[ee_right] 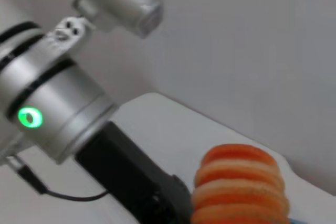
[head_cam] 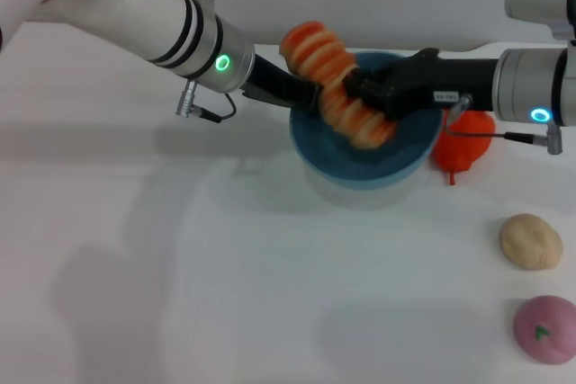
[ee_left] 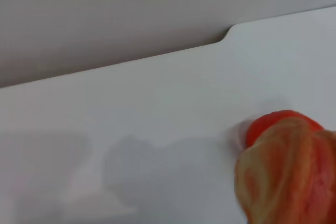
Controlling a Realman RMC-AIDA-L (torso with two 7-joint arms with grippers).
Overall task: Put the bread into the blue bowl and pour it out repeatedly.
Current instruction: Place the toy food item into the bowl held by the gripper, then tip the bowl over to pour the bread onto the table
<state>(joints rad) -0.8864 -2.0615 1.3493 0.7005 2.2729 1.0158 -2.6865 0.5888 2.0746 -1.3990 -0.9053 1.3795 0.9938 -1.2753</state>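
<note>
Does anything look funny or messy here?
Yes, a bit. The bread is too long for the blue bowl: it leans slanted, one end poking up over the rim. The right end effector is at its middle and the left end effector at the bowl's rim. Nothing looks spilled or broken.

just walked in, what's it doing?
Both arms meet at the blue bowl. The right tool is shut on the bread, which hangs slanted, lower end inside the bowl, upper end above the rim. The left tool sits at the bowl's left rim; it is fully closed. A red fruit, a bun and a pink ball lie to the right.
</note>
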